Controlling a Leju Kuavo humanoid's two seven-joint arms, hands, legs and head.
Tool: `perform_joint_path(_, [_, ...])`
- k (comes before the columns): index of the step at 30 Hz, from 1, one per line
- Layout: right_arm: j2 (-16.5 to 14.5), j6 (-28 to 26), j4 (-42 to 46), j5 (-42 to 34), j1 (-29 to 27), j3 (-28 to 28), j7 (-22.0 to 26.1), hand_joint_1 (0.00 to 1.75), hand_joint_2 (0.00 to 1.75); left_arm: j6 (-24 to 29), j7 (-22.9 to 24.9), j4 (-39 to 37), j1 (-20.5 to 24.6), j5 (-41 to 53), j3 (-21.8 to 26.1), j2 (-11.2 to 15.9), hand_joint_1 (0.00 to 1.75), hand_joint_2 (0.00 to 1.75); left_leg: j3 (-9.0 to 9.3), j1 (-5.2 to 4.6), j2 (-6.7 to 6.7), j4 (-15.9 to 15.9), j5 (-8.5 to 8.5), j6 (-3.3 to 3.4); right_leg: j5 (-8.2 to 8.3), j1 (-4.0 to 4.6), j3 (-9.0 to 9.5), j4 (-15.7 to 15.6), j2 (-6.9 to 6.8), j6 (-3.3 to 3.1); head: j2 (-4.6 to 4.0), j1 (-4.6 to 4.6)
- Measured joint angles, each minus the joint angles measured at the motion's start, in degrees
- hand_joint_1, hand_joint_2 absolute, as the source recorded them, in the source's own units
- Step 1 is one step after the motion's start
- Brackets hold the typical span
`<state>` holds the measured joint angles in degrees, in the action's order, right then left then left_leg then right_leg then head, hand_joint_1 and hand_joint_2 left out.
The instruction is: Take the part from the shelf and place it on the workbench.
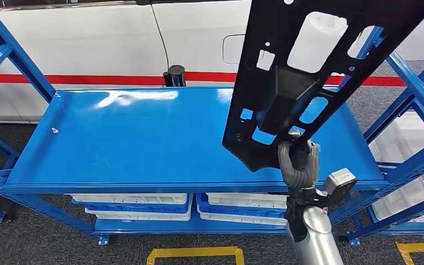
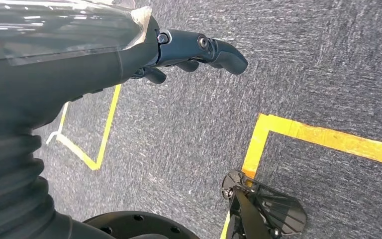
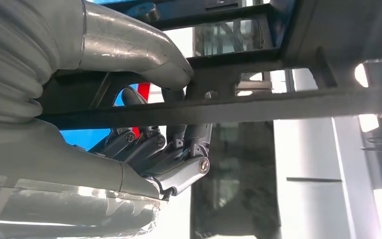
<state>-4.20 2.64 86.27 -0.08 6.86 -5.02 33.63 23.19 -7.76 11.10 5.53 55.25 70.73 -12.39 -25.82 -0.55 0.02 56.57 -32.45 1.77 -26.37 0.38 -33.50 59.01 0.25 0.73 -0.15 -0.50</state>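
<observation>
Transport step, part in hand. The right hand (image 1: 298, 165) grips the lower edge of a flat black perforated plastic panel (image 1: 309, 72), holding it raised and tilted above the right end of the glossy blue metal shelf (image 1: 143, 138); the right wrist view shows fingers (image 3: 179, 149) wrapped over a rib. The left hand (image 2: 189, 50) hangs over the grey floor (image 2: 303, 64), fingers loosely extended, holding nothing. The next move probably calls for carrying the panel away from the shelf to the workbench before letting go.
</observation>
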Motion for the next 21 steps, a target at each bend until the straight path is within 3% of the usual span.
perform_joint_path(15, [0.1, -3.6, 10.1, 3.8, -6.7, -0.6, 1.2, 1.75, 1.75, -0.2, 0.2, 0.0, 0.0, -0.7, 0.9, 0.1, 0.00, 1.75, 0.01, -0.29, 0.03, 0.1, -0.04, 0.06, 0.05, -0.34, 0.00, 0.0, 0.00, 0.07, 0.00, -0.02])
perform_joint_path(21, [0.0, -4.5, 11.5, 4.2, -7.3, -0.9, 1.2, 1.75, 1.75, -0.2, 0.2, 0.0, 0.0, -1.1, 1.5, 0.1, 0.00, 1.75, 0.02, -0.73, 0.04, -0.2, 0.18, 0.84, 0.42, -0.77, 0.08, -0.3, 0.02, 0.66, 0.00, -0.03])
